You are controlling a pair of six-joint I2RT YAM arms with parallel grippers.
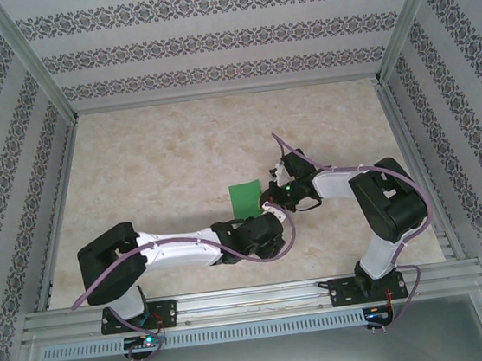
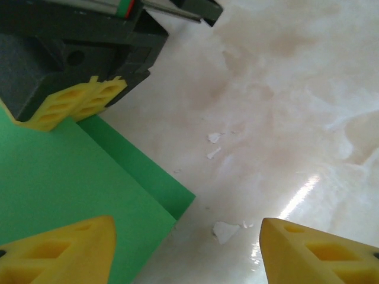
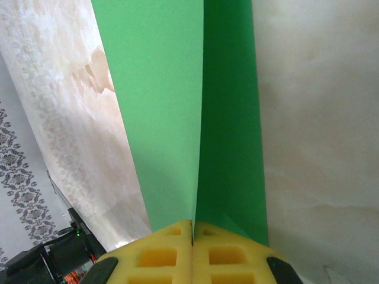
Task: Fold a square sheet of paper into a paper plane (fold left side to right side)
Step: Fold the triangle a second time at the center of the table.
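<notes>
At the near edge of the table (image 1: 161, 163), two robot arms stand bolted to a metal rail (image 1: 255, 301), and both reach toward the middle of the pale, marbled surface. The left arm (image 1: 179, 247) stretches out low to the right, while the right arm (image 1: 383, 208) rises from its base and bends back to the left, so the two meet at a bright green sheet of paper (image 1: 245, 197).

The left gripper (image 2: 186, 251) hangs open, its yellow fingers spread wide and holding nothing. One finger is above a corner of the sheet and the other above bare table. A few small white flecks (image 2: 224, 231) lie on the surface between them and just beyond.

The sheet lies near the table's centre in two layers, the upper one set back from the lower one's edge in the left wrist view.

Just past it, the right gripper (image 3: 192, 251) is closed, its two yellow fingers pressed flat together on the near end of the sheet. The upper layer's edge runs out from the seam between them, dividing a lighter green panel from a darker, shaded one.

Patterned walls (image 1: 224, 34) in grey and white bands close off the far side of the table.
</notes>
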